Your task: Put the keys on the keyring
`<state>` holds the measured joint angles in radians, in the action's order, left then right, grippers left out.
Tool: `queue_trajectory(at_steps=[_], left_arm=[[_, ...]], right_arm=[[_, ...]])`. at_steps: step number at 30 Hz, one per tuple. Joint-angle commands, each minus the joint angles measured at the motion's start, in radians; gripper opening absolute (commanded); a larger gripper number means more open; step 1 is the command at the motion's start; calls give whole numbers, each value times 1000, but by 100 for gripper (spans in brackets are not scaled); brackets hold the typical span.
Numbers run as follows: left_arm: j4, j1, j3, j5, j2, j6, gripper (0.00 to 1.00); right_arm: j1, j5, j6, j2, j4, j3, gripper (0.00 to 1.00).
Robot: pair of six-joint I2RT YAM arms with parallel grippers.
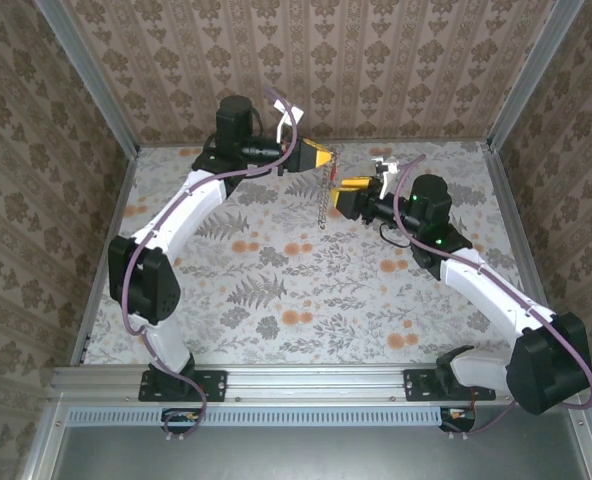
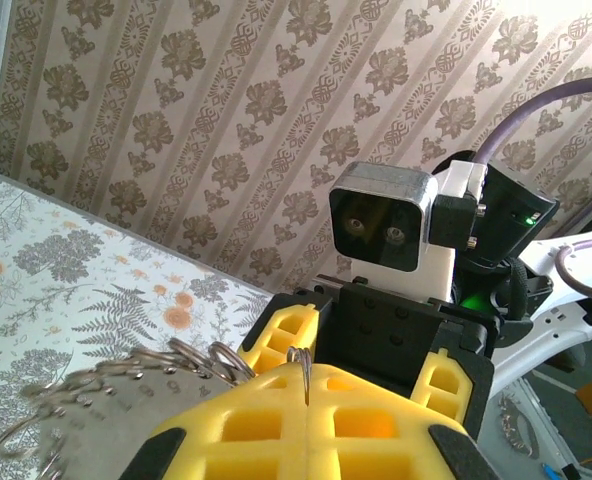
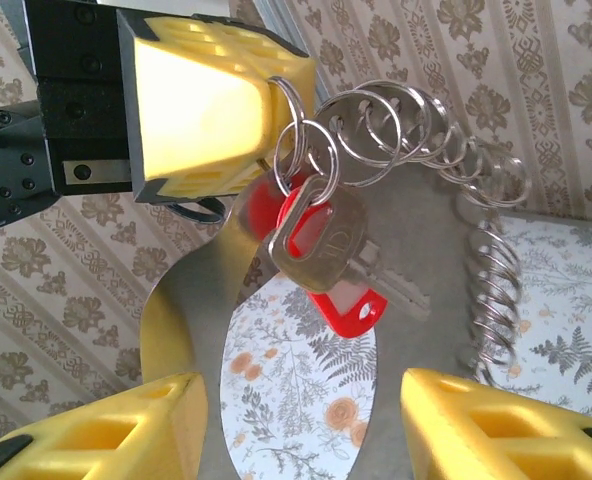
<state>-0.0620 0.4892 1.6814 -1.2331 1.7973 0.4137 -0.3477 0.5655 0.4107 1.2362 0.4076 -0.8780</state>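
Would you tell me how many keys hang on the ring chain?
1: a silver key with a red tag, hanging beside the left gripper; others may hide behind it.

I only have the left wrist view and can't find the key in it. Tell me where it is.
Observer: The key, with its red tag, hangs from a ring of the keyring, right beside the fingertips of the left gripper.
Operator: Report the right gripper.
Observer: The right gripper is open, its fingers short of the key and not touching it.
Operator: Now describe the rest of the keyring.
Observer: Seen from above, it hangs straight down between the two grippers, over the table.
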Motion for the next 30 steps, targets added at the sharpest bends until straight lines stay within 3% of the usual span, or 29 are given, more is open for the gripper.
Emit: queue_trajectory(at_steps=[1,13,26,30], left_arm=[[-53,9,-3,-15,-52,20,0],[-43,22,-8,-17,-62,15,0],[-114,22,-30,32,-77,68,0],[-158,22,-55,62,-93,96,0]], right_arm=[[-5,-34,-40,19,-13,-53,55],[-13,-41,-71,67,-37,-144,51],[-34,16,-78,51,-77,-130,0],[-49,23,-74,47,-92,-132,0]])
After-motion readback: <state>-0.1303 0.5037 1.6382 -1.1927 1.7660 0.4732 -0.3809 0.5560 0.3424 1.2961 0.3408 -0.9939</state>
